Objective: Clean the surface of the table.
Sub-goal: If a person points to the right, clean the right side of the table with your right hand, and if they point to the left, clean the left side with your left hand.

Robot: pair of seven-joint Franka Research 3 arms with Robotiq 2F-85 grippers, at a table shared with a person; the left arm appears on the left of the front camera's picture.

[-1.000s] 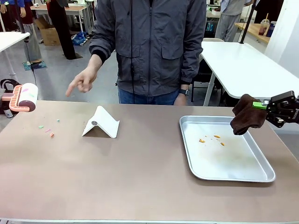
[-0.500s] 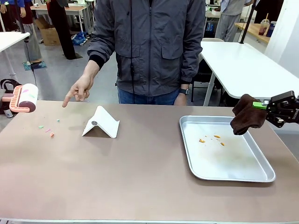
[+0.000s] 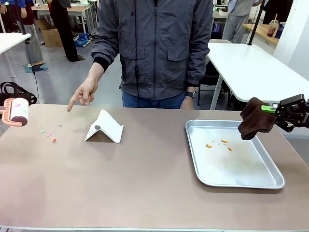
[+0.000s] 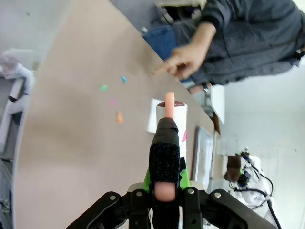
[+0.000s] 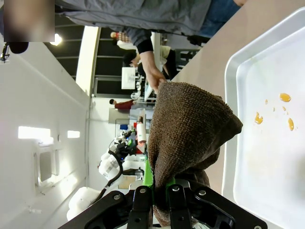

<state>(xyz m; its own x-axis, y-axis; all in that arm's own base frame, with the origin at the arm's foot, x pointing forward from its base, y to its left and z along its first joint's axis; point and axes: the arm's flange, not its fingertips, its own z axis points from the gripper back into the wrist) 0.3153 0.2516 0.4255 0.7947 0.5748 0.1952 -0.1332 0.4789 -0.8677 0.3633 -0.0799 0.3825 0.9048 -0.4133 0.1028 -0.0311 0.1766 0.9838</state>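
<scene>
Left wrist view: table (image 4: 71, 143) beyond hand (image 4: 165, 193).

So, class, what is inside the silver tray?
A few small orange bits lie on the tray floor, toward its far side. The brown cloth held by the right gripper hides the tray's far right corner, so that spot cannot be checked.

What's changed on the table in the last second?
The left gripper drew the lint roller back leftward. The person's hand dropped to point near the coloured scraps. The right gripper, brown cloth, tray and white stand stayed put.
</scene>
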